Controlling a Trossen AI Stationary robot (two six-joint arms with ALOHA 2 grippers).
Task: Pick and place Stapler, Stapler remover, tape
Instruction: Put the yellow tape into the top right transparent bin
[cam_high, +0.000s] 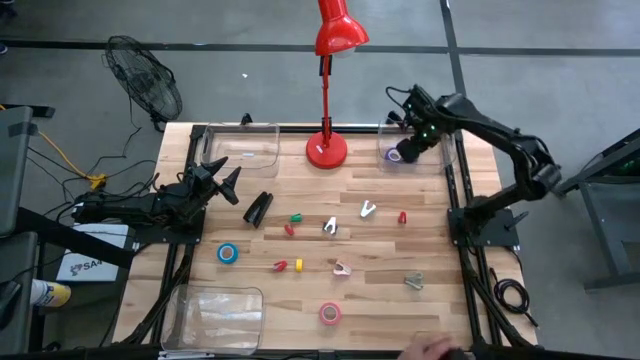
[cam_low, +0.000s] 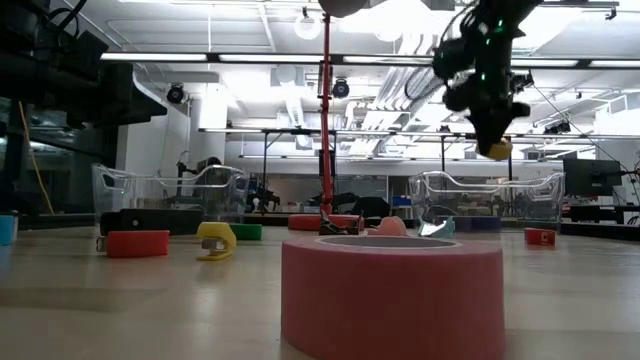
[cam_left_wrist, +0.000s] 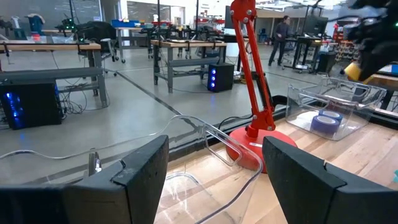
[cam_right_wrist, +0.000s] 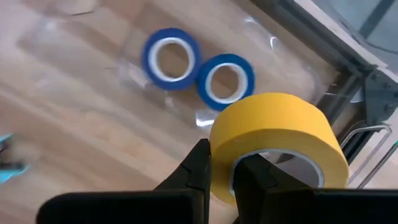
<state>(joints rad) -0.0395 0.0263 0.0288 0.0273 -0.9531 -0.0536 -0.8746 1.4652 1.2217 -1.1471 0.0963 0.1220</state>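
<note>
My right gripper (cam_high: 410, 148) hangs over the far-right clear bin (cam_high: 445, 160), shut on a yellow tape roll (cam_right_wrist: 280, 134); in the low view the roll (cam_low: 499, 150) shows below the fingers. Two blue tape rolls (cam_right_wrist: 171, 57) lie flat on the bin's floor underneath. The black stapler (cam_high: 258, 208) lies on the table near my left gripper (cam_high: 222, 185), which stands open and level at the left edge. A blue tape roll (cam_high: 228, 253) and a pink one (cam_high: 330, 313) lie flat on the table. Which small piece is the stapler remover cannot be told. My right gripper pinches the yellow roll's wall (cam_right_wrist: 222, 140), one finger (cam_right_wrist: 198, 163) outside the ring and the other (cam_right_wrist: 252, 171) inside its open centre. The fingers come from above, pointing steeply down. The roll hangs lifted clear above the bin, tilted.
A red lamp stands with its base (cam_high: 326, 150) between the two far bins; a second clear bin (cam_high: 240, 150) is far left, a third (cam_high: 215, 310) near left. Small clips and coloured bits (cam_high: 330, 226) are scattered mid-table. A hand (cam_high: 432, 349) shows at the near edge.
</note>
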